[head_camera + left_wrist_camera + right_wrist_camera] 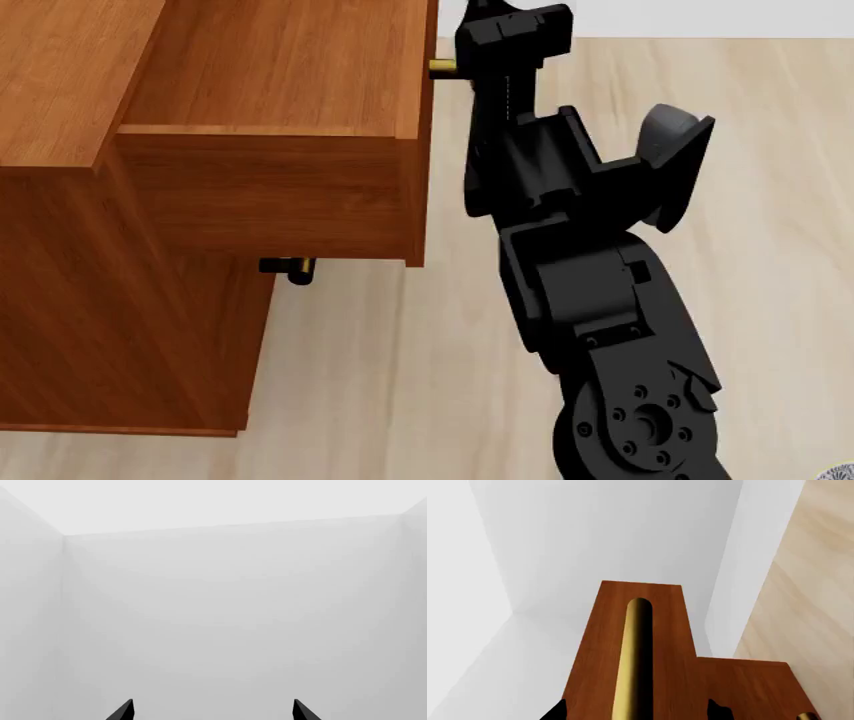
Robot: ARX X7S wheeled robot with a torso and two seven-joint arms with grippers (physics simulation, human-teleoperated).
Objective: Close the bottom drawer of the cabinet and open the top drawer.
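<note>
The top drawer [274,150] stood pulled out from the cabinet [120,330], its box jutting toward the light wooden floor [400,380] on the head view's right, well beyond the cabinet's front. Its brass bar handle [630,660] ran along the drawer front, and in the right wrist view that long axis stretched straight away from the camera.

The right gripper [638,711] straddled the bar, one dark fingertip [555,712] on each side of it. The jaws stood apart around the handle; whether they pressed on it could not be told.

In the head view, the handle end of a lower drawer [296,268] peeked out beneath the top drawer.

The left gripper [212,711] faced blank white walls, its fingers spread wide and holding nothing.
</note>
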